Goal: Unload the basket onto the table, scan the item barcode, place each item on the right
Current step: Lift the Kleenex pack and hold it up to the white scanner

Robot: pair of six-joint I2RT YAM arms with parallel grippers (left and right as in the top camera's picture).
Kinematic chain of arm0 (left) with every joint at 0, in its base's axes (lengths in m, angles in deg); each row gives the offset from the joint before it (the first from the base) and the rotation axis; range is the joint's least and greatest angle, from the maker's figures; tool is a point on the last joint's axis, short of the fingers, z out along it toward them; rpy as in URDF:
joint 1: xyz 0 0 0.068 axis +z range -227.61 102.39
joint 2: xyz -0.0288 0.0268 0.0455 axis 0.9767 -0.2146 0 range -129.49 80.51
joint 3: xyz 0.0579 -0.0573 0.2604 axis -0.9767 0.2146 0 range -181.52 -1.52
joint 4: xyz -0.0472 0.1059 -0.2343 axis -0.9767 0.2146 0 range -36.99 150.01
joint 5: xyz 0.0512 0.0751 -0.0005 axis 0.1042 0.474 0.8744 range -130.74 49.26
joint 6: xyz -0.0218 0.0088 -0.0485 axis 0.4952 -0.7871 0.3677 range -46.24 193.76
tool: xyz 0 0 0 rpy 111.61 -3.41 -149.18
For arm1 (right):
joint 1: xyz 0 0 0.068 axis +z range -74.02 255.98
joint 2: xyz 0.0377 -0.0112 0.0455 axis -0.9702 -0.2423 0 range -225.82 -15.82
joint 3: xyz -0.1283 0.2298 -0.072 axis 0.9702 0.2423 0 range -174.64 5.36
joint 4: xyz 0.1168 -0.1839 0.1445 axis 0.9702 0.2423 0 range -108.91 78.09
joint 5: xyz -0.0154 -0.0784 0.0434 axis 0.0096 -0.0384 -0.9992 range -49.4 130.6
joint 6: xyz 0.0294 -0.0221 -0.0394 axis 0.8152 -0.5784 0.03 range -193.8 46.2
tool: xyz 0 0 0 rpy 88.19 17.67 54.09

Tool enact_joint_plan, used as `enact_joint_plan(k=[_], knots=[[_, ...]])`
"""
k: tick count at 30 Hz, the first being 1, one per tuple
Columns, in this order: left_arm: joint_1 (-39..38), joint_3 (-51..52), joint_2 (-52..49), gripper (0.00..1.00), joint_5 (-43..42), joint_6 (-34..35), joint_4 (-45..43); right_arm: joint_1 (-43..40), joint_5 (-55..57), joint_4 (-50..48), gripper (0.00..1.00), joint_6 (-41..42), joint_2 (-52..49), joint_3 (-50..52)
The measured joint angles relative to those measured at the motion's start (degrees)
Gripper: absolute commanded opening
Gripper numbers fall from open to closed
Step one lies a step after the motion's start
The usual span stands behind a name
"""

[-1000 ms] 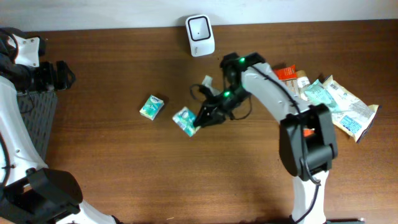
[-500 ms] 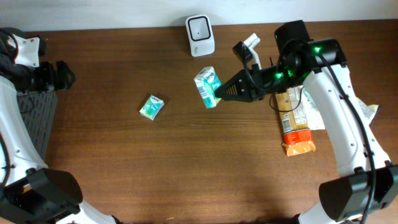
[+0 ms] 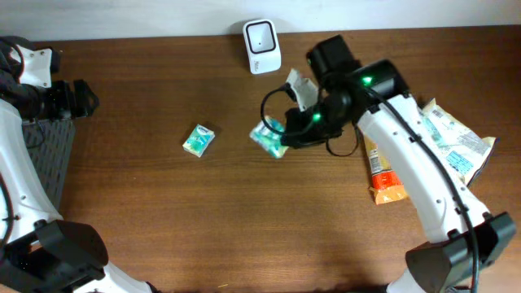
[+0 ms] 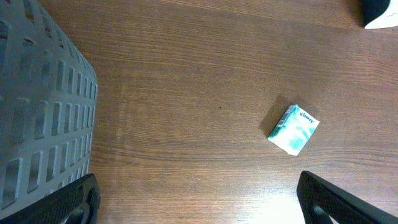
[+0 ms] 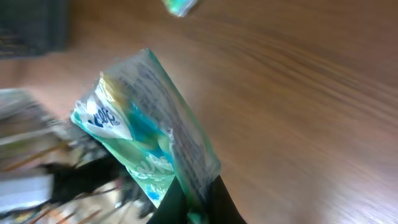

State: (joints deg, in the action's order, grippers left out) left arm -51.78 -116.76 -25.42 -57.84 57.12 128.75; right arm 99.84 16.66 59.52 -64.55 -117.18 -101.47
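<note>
— Between the right gripper (image 3: 282, 140) fingers, what is that?
— A teal-and-white crinkled plastic tissue packet (image 3: 267, 138), pinched by its lower edge between fingers pressed tight on it, held over the brown wooden table (image 3: 244, 220). Seen from the right wrist, it rises tilted from the dark fingertips (image 5: 221, 202), and the view is blurred.
— Where is the scanner?
— The white rounded barcode scanner (image 3: 261, 36) stands beyond the right fingers, toward the table's far edge and apart from the held packet.
— And the other arm?
— The left gripper (image 4: 196, 193) hangs over bare wood with its fingers spread wide. A second small teal-and-white tissue pack (image 4: 293, 129) lies flat ahead of them, closer to the right-hand finger. A grey slotted plastic basket (image 4: 37, 112) sits ahead of the left-hand finger.
— What lies behind the right fingers?
— An orange snack pouch (image 3: 384, 177) lies under that arm, and a white-and-green crinkled bag (image 3: 453, 140) lies farther back, well apart from the fingers.
</note>
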Motion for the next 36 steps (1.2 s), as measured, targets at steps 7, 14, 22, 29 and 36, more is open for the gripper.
enact_joint_plan(k=[7, 14, 22, 29, 36], knots=[[0.0, 0.0, -0.2, 0.99, 0.0, 0.0, 0.3, 0.3, 34.4, -11.3, 0.04, 1.2, -22.1, -37.2], [0.0, 0.0, -0.2, 0.99, 0.0, 0.0, 0.0, 0.3, 49.2, -43.6, 0.04, -7.7, -41.7, -38.0], [0.0, 0.0, -0.2, 0.99, 0.0, 0.0, 0.0, 1.0, 50.9, -51.5, 0.04, -18.4, -51.0, -38.0], [0.0, 0.0, -0.2, 0.99, 0.0, 0.0, 0.0, 2.8, 52.7, -51.7, 0.04, -21.9, -51.5, -38.0], [0.0, 0.0, -0.2, 0.99, 0.0, 0.0, 0.0, 2.8, 55.4, -51.7, 0.04, -22.3, -51.5, -38.0]])
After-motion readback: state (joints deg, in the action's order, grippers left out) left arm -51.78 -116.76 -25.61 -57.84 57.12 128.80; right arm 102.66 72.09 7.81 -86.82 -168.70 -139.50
